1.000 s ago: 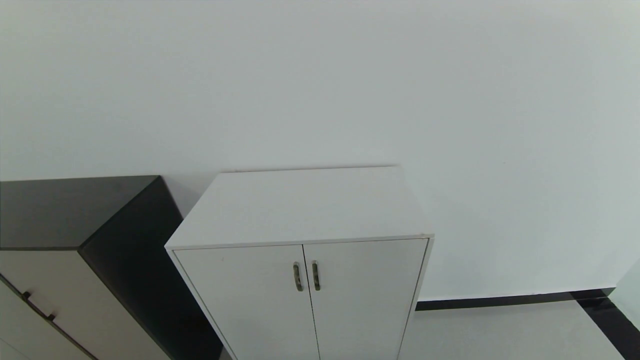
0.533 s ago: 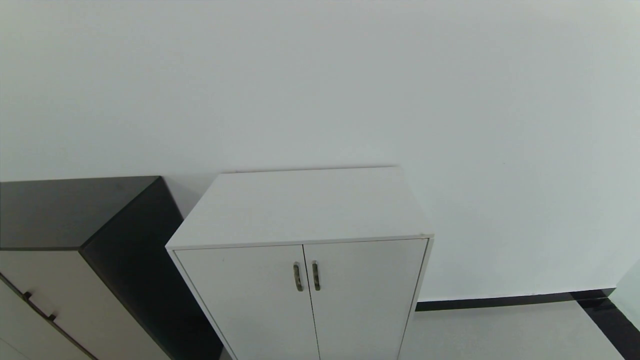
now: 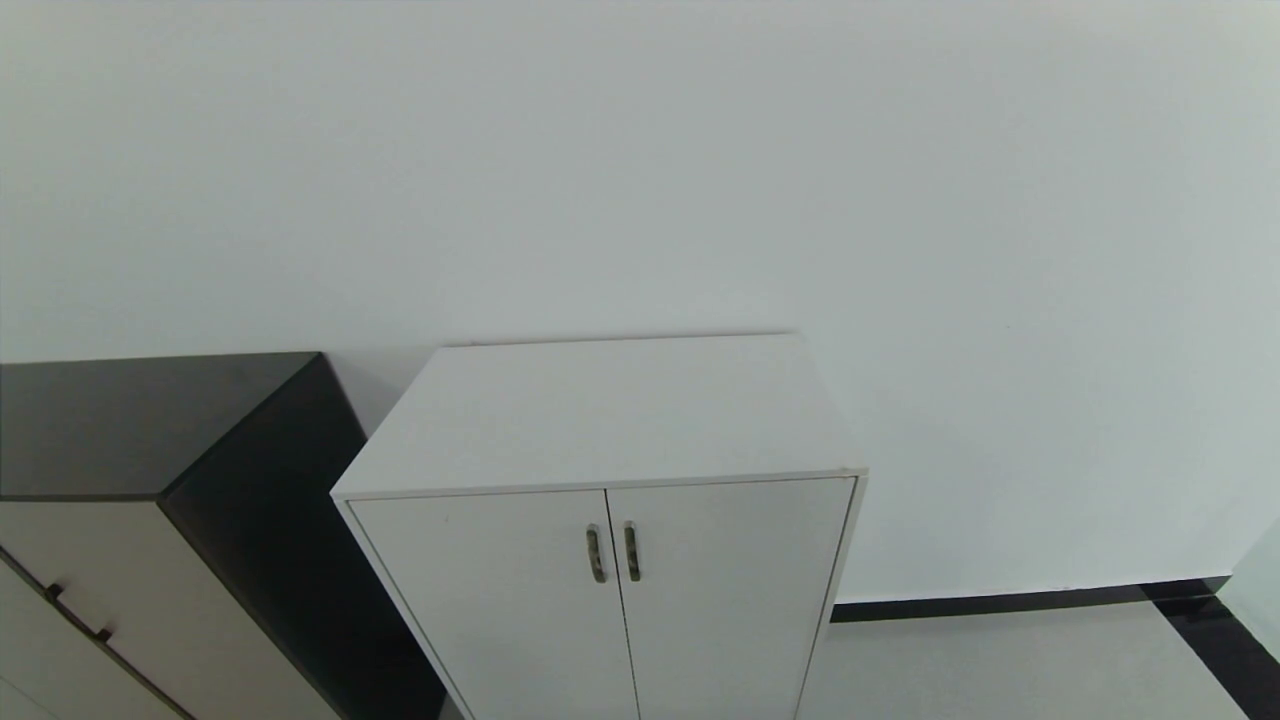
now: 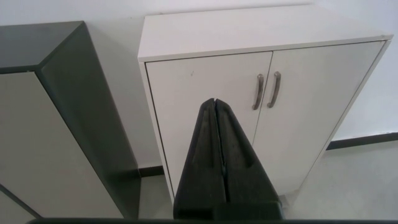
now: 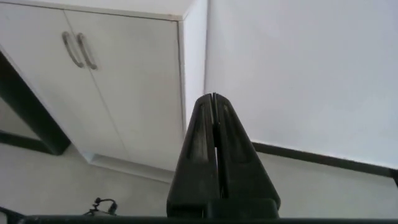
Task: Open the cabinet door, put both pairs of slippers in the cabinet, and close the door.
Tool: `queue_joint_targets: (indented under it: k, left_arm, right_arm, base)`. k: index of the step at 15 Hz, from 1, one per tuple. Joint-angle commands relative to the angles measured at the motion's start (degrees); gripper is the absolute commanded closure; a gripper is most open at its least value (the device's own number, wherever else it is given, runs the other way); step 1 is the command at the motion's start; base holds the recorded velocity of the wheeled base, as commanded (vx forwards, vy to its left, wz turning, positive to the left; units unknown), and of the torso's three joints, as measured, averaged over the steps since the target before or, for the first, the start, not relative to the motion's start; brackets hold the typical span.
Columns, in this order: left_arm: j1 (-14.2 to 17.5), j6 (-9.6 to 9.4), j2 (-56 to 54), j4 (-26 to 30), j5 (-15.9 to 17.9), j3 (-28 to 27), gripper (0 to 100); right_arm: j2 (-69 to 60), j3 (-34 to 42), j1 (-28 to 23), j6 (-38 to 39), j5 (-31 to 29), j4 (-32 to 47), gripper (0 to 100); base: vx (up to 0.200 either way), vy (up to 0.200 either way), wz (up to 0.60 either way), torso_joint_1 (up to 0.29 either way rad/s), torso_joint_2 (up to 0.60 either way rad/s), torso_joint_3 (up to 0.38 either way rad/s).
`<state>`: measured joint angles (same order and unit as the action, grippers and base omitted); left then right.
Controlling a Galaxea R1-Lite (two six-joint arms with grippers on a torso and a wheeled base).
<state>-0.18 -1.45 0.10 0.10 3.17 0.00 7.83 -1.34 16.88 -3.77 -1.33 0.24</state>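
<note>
When looked down on from the head view, finds the white cabinet (image 3: 600, 410) in the lower middle of the frame, backed against a pale wall (image 3: 800, 180), with both doors flush and shut. Notes the left door (image 3: 500, 600) and right door (image 3: 730, 580) meeting at a thin centre seam, with the left handle (image 3: 595, 553) and right handle (image 3: 631, 551) upright just beside each other, one on either side of that seam, near the doors' upper edge. Places a dark cabinet (image 3: 150, 420) at the lower left of the frame, just beside the white one, black on top and side, pale on its front. Sees grey floor (image 3: 1000, 670) at the lower right, edged by a black skirting strip (image 3: 1000, 604) along the foot of the wall. Shows, from the left wrist view, the left gripper (image 4: 215, 102) with fingers pressed together, closed on nothing, apart from the cabinet and lined up with the left door. Shows, from the right wrist view, the right gripper (image 5: 214, 96) likewise closed and empty, lined up with the wall just beside the cabinet's right side, touching neither.
</note>
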Motion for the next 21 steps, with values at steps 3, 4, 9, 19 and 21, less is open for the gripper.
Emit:
queue_joint_targets:
  k: [3, 4, 9, 19, 21]
  left_arm:
    - [0.0, 0.04, 0.0, 0.0, 0.0, 0.0, 100]
    - [0.0, 0.04, 0.0, 0.0, 0.0, 0.0, 100]
    - [0.0, 0.04, 0.0, 0.0, 0.0, 0.0, 100]
    - [0.0, -0.13, 0.0, 0.0, 0.0, 0.0, 100]
    - [0.0, -0.04, 0.0, 0.0, 0.0, 0.0, 100]
  right_arm:
    - [1.1, 1.3, -1.0, 2.6, 2.8, -0.2, 100]
    - [-0.5, 1.3, -2.9, 3.0, 2.6, -0.2, 100]
    - [-2.1, 1.2, -9.9, 2.9, -0.4, 0.0, 100]
    - [-7.7, 1.3, -17.1, 3.0, -0.3, -0.1, 100]
    - [-7.7, 1.3, -17.1, 3.0, -0.3, -0.1, 100]
  base:
    - [0.0, 0.0, 0.0, 0.0, 0.0, 0.0]
    - [0.0, 0.0, 0.0, 0.0, 0.0, 0.0]
    - [0.0, 0.0, 0.0, 0.0, 0.0, 0.0]
    - [0.0, 0.0, 0.0, 0.0, 0.0, 0.0]
    - [0.0, 0.0, 0.0, 0.0, 0.0, 0.0]
